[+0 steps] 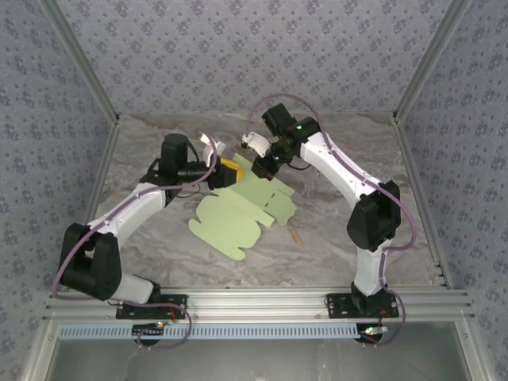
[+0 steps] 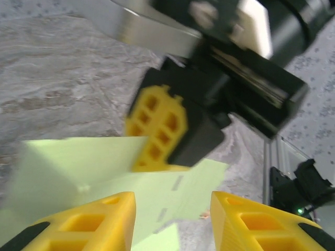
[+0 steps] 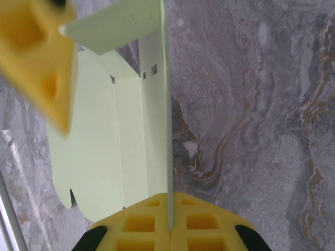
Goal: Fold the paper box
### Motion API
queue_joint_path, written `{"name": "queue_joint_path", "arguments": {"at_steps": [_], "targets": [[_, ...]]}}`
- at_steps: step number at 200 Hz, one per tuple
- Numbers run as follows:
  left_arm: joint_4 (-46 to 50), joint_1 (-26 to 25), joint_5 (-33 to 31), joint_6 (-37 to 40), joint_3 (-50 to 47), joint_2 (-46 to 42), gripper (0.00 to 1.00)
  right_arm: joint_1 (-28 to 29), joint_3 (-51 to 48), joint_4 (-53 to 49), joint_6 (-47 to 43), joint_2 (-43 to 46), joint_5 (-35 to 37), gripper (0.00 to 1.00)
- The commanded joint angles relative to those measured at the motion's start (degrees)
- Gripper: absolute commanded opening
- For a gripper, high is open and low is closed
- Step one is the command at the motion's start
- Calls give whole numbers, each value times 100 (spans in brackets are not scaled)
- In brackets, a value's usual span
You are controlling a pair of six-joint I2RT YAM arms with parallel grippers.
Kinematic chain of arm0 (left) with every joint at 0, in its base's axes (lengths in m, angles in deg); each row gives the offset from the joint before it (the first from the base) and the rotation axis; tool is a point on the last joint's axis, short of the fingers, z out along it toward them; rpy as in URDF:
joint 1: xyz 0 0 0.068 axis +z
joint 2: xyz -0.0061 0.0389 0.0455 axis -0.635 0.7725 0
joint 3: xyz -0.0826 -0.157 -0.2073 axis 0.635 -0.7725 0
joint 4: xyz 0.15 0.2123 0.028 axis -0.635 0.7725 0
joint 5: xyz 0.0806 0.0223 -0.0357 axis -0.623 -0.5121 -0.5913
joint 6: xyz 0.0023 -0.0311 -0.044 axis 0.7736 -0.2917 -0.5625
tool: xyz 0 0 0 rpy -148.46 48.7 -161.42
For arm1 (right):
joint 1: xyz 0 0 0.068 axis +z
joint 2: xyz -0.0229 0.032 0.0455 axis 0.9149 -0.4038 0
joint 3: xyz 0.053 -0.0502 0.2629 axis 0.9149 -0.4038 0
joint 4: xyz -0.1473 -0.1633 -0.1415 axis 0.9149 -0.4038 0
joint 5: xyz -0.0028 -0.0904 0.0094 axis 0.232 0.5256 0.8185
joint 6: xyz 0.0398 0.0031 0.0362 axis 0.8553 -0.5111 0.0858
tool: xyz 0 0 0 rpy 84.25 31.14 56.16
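The paper box (image 1: pixel 234 218) is a flat pale green die-cut sheet on the table's middle, its far edge lifted. My right gripper (image 3: pixel 169 222) is shut on that thin raised edge, and the card (image 3: pixel 104 146) runs away from its yellow fingers. From above, the right gripper (image 1: pixel 260 167) hangs over the sheet's far side. My left gripper (image 1: pixel 230 169) is just left of it, over the far left corner. In the left wrist view the left gripper (image 2: pixel 172 222) stands open, with the sheet (image 2: pixel 78 167) below and nothing between its fingers.
A thin tan wooden stick (image 1: pixel 295 235) lies on the marbled cloth just right of the sheet. Frame posts and patterned walls close in the table at left, right and back. An aluminium rail (image 1: pixel 254 302) runs along the near edge.
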Motion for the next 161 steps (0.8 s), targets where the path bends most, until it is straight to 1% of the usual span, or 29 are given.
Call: {"name": "queue_joint_path", "arguments": {"at_steps": [1, 28, 43, 58, 76, 84, 97, 130, 161], "targets": [[103, -59, 331, 161, 47, -5, 42, 68, 266, 180, 216, -128, -262, 0], [193, -59, 151, 199, 80, -34, 45, 74, 311, 181, 225, -169, -336, 0], [338, -4, -28, 249, 61, -237, 47, 38, 302, 104, 161, -166, -309, 0], [350, 198, -278, 149, -101, -606, 50, -24, 304, -7, 93, -140, -315, 0], [174, 505, -850, -173, -381, -1072, 54, -23, 261, -106, -72, -54, -382, 0], [130, 612, -987, -281, -453, -1186, 55, -18, 258, -146, -124, -27, -402, 0], [173, 712, -963, -320, -439, -1232, 57, 0, 282, -232, -211, -32, -439, 0], [432, 715, -703, -124, -113, -969, 60, 8, 293, -299, -294, -59, -413, 0], [877, 688, -623, 352, 258, -644, 63, 27, 285, -310, -359, -50, -465, 0]]}}
